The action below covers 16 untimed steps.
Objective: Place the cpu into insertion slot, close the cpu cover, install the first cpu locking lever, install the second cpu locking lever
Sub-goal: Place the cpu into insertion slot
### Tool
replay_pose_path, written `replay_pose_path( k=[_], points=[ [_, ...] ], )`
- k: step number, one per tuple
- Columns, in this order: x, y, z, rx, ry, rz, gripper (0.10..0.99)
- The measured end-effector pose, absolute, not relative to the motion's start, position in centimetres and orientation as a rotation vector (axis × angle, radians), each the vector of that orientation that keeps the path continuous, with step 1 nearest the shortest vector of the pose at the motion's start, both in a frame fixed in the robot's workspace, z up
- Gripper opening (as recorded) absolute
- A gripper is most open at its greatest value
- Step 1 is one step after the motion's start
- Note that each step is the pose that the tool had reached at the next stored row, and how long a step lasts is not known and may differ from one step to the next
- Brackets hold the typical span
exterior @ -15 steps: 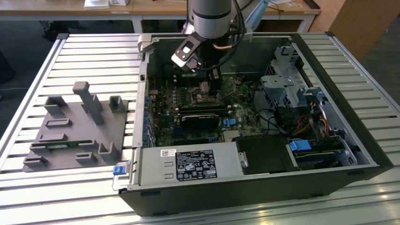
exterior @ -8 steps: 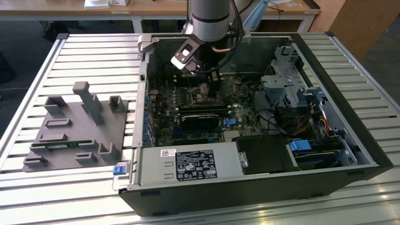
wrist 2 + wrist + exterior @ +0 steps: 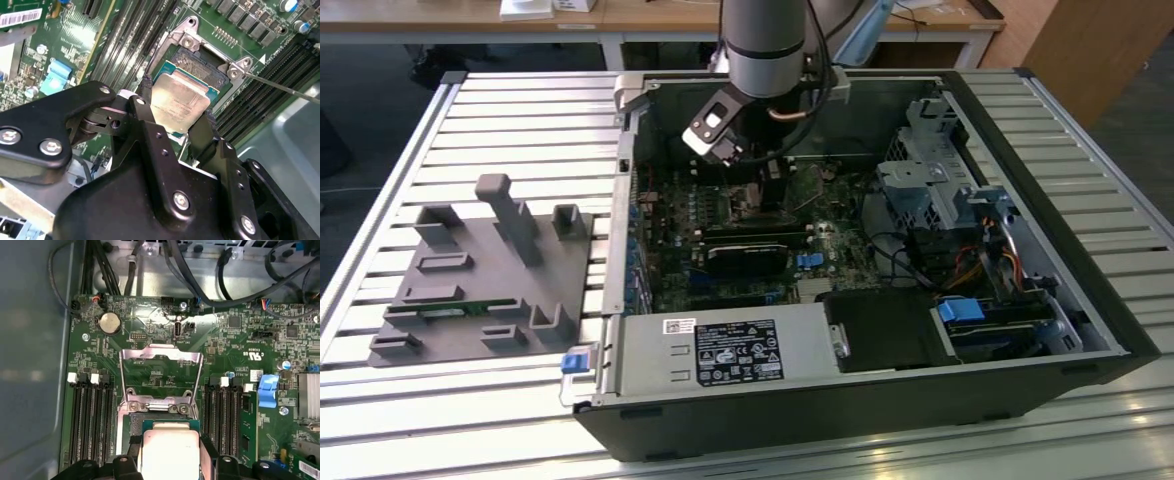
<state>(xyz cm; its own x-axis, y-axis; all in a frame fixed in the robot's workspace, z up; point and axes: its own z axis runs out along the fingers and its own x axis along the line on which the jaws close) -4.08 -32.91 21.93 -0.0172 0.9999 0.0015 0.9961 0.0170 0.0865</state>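
Note:
My gripper (image 3: 176, 107) is shut on the cpu (image 3: 180, 100), a square chip with a silvery-beige top, one black finger (image 3: 145, 107) on each of two opposite edges. It holds the chip just over the insertion slot (image 3: 200, 62), overlapping part of the black socket. In the first wrist view the cpu (image 3: 170, 452) sits between the fingers of the gripper (image 3: 170, 445), with the slot (image 3: 135, 422) partly showing beside it. The cpu cover (image 3: 161, 354) stands swung open beyond the socket. A thin wire lever (image 3: 280, 87) juts out from the socket's corner. In the exterior view the gripper (image 3: 767, 175) reaches down into the computer case (image 3: 854, 410).
Long black memory slots (image 3: 90, 420) flank the socket on both sides. A coin battery (image 3: 109, 322), a blue clip (image 3: 268, 390) and black cables (image 3: 200, 270) lie nearby. A grey fixture (image 3: 480, 275) sits on the slatted table at the exterior view's left.

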Motion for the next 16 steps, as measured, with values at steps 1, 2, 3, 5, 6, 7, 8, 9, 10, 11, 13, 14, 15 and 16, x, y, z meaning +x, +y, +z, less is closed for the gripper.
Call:
replay_pose_path(
  k=[1,2,3,5,6,7,8,9,10,11,13,14,15,16],
  points=[
    [-4.1,-32.9,21.7,2.16,2.196,0.096,0.541],
    [-4.1,-32.8,21.5,2.161,2.194,0.096,0.541],
    [-4.1,-32.7,21.4,2.164,2.191,0.095,0.541],
    [-4.1,-32.6,21.2,2.179,2.175,0.094,0.541],
    [-4.1,-32.6,21.1,2.183,2.171,0.094,0.541],
    [-4.1,-32.5,21.1,2.184,2.17,0.094,0.541],
    [-4.1,-32.5,21.1,2.184,2.17,0.094,0.541],
    [-4.1,-32.4,21.0,2.184,2.17,0.094,0.541],
    [-4.1,-32.2,21.0,2.184,2.17,0.094,0.541],
    [-4.1,-32.1,21.0,2.184,2.17,0.094,0.541],
    [-4.1,-32.0,20.8,2.185,2.17,0.095,0.541],
    [-4.1,-32.0,20.7,2.185,2.17,0.095,0.541],
    [-4.2,-32.0,20.6,2.185,2.169,0.094,0.541],
    [-4.3,-32.0,20.4,2.185,2.169,0.094,0.541]
  ],
)
